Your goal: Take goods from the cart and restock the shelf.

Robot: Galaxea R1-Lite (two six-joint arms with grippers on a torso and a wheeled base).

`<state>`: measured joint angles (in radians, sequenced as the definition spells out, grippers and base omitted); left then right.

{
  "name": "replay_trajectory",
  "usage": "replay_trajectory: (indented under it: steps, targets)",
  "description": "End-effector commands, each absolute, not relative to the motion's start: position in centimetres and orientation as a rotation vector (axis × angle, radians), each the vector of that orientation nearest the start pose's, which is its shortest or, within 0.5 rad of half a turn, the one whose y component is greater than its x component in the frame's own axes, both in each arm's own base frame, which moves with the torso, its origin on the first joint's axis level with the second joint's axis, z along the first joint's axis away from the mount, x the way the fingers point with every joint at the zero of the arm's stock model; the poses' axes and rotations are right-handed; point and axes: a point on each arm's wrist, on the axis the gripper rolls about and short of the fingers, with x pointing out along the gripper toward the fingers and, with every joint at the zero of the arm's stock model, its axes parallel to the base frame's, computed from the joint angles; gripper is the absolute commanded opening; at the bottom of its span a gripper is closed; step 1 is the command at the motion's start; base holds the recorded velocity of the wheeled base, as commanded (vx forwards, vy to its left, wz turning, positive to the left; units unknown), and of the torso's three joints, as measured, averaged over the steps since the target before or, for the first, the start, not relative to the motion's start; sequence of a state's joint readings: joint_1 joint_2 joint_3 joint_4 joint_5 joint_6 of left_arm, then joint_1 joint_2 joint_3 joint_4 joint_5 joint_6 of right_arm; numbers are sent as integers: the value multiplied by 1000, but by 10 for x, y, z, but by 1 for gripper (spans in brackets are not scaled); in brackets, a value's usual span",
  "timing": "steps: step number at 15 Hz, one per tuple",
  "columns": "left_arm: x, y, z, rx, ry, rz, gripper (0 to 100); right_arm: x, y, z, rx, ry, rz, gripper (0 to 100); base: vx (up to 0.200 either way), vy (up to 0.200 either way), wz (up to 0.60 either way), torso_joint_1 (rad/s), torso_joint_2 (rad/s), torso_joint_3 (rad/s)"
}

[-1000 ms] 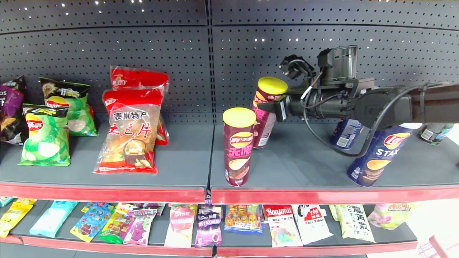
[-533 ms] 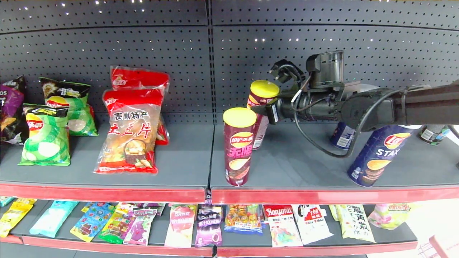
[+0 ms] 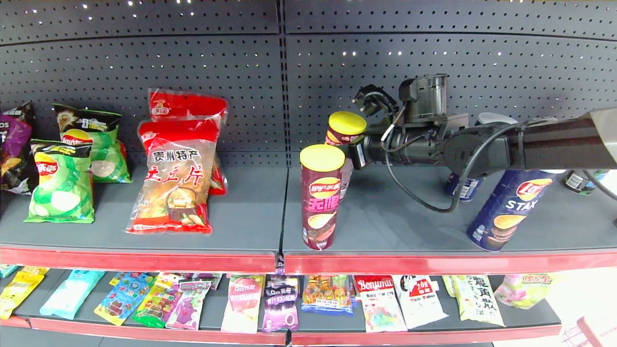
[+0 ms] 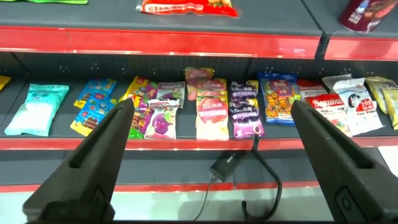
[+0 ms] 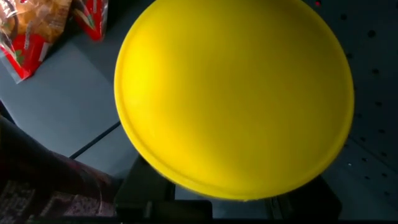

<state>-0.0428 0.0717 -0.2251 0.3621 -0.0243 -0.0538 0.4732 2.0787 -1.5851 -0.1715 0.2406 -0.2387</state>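
The right gripper (image 3: 353,153) is clamped on a maroon, yellow-lidded chip can (image 3: 344,126), upright just behind a matching can (image 3: 321,197) near the front of the shelf (image 3: 409,217). Whether its base has landed is hidden. Setting down and release seem left. The left gripper (image 4: 211,104) hangs wide open, empty.

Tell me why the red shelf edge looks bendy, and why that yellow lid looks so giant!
Head view: the wide lens bows the straight red shelf edge, and glare washes out the lower right corner. Right wrist view: the yellow lid of the held purple can looks giant because the camera sits very close to it.
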Motion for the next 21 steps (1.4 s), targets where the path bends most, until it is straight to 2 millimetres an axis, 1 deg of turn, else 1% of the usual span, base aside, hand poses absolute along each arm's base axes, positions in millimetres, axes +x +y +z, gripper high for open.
replay_trajectory:
  steps: [1, 10, 11, 18, 20, 21]
  targets:
    - [-37, 1, 101, -52, 215, -61, 100, 383, 203, 212, -266, 244, 747, 0, 0, 0, 0, 0, 0, 0]
    - [-37, 1, 100, -53, 221, -61, 100, 386, 208, 204, -269, 260, 751, 0, 0, 0, 0, 0, 0, 0]
    - [-37, 1, 100, -53, 220, -61, 100, 386, 208, 203, -269, 260, 751, 100, 0, 0, 0, 0, 0, 0]
    - [-36, 1, 97, -51, 230, -61, 100, 387, 208, 203, -266, 239, 747, 100, 0, 0, 0, 0, 0, 0]
    - [-36, 1, 96, -51, 232, -61, 100, 385, 205, 205, -262, 242, 741, 100, 0, 0, 0, 0, 0, 0]
    - [-36, 1, 96, -51, 233, -62, 100, 379, 200, 209, -258, 245, 736, 100, 0, 0, 0, 0, 0, 0]
